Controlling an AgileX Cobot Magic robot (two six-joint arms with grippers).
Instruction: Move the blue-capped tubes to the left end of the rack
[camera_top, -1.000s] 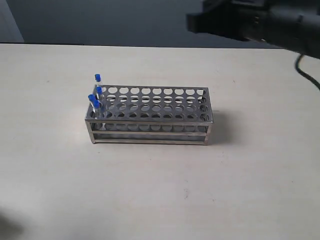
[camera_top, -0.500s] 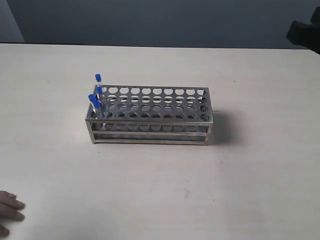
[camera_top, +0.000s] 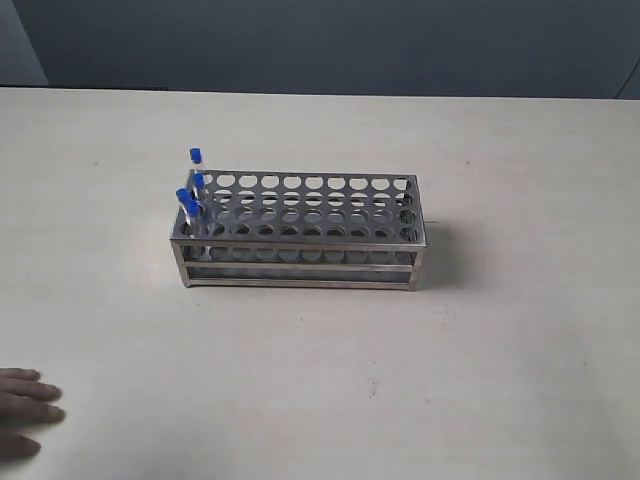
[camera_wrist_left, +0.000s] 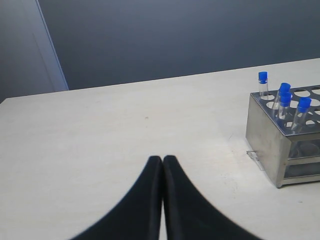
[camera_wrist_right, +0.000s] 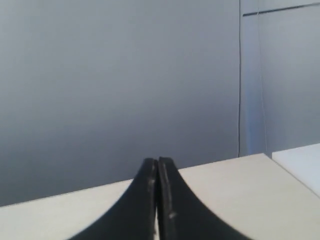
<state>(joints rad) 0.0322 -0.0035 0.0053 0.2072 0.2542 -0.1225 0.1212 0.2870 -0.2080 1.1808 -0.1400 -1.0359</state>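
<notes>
Left gripper (camera_wrist_left: 163, 159) is sitting with fingers pressed together, empty; right gripper (camera_wrist_right: 157, 161) likewise; blue-capped tubes (camera_wrist_left: 285, 97) are standing in the rack (camera_wrist_left: 267, 132) end nearest the left gripper.

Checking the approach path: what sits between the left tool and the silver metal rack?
In the left wrist view, only bare beige tabletop lies between the shut left tool and the silver metal rack, besides a tiny pale scrap at its foot.
</notes>
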